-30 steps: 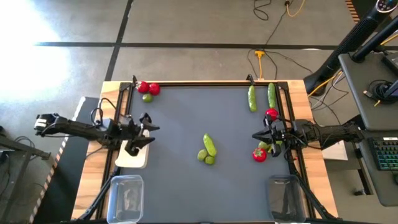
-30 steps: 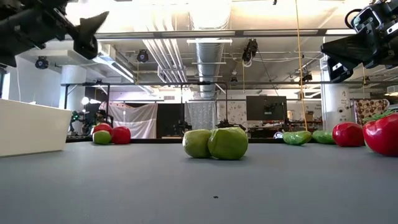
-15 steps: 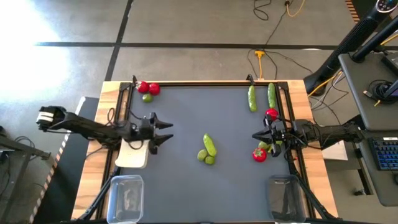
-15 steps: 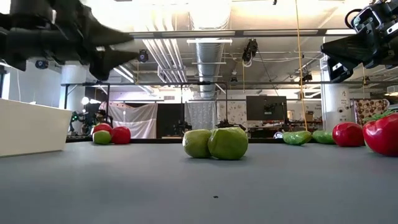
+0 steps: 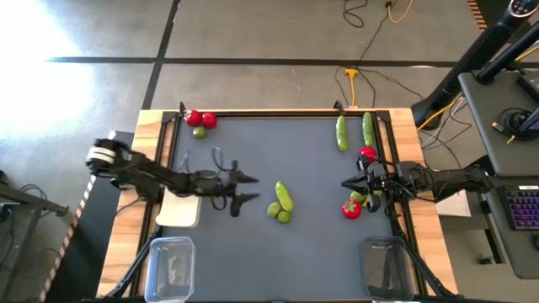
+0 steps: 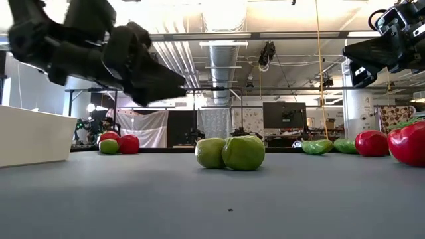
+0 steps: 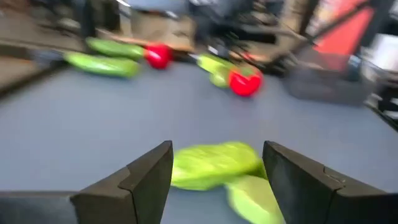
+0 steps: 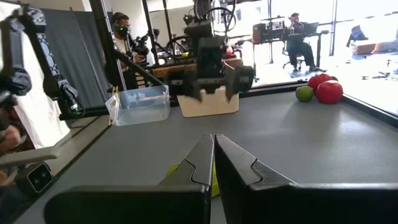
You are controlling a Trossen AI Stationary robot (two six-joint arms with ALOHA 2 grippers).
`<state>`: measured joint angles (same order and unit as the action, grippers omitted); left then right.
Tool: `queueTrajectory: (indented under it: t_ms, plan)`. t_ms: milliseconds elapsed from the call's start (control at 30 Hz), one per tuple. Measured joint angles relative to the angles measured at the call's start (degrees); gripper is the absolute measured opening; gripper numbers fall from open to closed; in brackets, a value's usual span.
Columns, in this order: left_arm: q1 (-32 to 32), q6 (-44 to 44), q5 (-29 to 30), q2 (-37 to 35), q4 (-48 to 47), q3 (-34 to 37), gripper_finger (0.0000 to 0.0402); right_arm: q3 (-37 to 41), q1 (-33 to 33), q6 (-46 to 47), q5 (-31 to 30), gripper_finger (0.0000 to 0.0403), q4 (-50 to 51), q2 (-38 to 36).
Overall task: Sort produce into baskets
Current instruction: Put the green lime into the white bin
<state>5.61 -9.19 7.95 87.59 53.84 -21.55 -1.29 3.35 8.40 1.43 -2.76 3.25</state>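
- Left gripper (image 5: 247,188) stretched out over the dark grey table mat (image 5: 253,143), fingers spread wide apart with nothing between them, pointing toward 3 o'clock.
- Just past those fingertips, near the mat's middle: long green cucumber-like piece (image 5: 284,196) with two small round light-green lime-like pieces (image 5: 278,213) touching its 6 o'clock end. Same green cluster framed between the open fingers (image 7: 149,180) in the left wrist view, not touched.
- Shallow white rectangular tray (image 5: 178,211) at the mat's 9 o'clock edge, partly under the left arm.
- Right gripper (image 5: 348,183) hanging at the 3 o'clock side, fingers pressed together, holding nothing.
- Beside it: glossy red round piece (image 5: 351,209) toward 5 o'clock, and another red one (image 5: 368,154) toward 1 o'clock.
- Two more long green pieces (image 5: 341,133) lying side by side up near the 1 o'clock corner.
- Two red round pieces (image 5: 201,119) plus one small light-green one (image 5: 200,132) bunched at the 11 o'clock corner.
- Two clear plastic rectangular tubs in the mat's near corners, one at 7 o'clock (image 5: 171,268), one at 5 o'clock (image 5: 389,268).
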Motion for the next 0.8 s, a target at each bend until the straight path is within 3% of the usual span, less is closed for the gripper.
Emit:
queueTrajectory:
  t_ms: [133,300,567,800]
  plan:
    - [1.2,0.6,-4.5,7.8,-1.2,-5.3,0.0235,0.0,0.0,0.0,0.0,0.0009,0.0,0.0]
    - [2.5,2.2,-4.5,14.2,-6.4,-10.4,0.0256,0.0,0.0,0.0,0.0,0.0009,0.0,0.0]
    - [2.7,5.5,-4.5,17.3,-14.2,-13.8,0.0284,0.0,0.0,0.0,0.0,0.0009,0.0,0.0]
    - [2.8,7.1,-4.5,19.4,-11.5,-14.1,0.0283,0.0,0.0,0.0,0.0,0.0009,0.0,0.0]
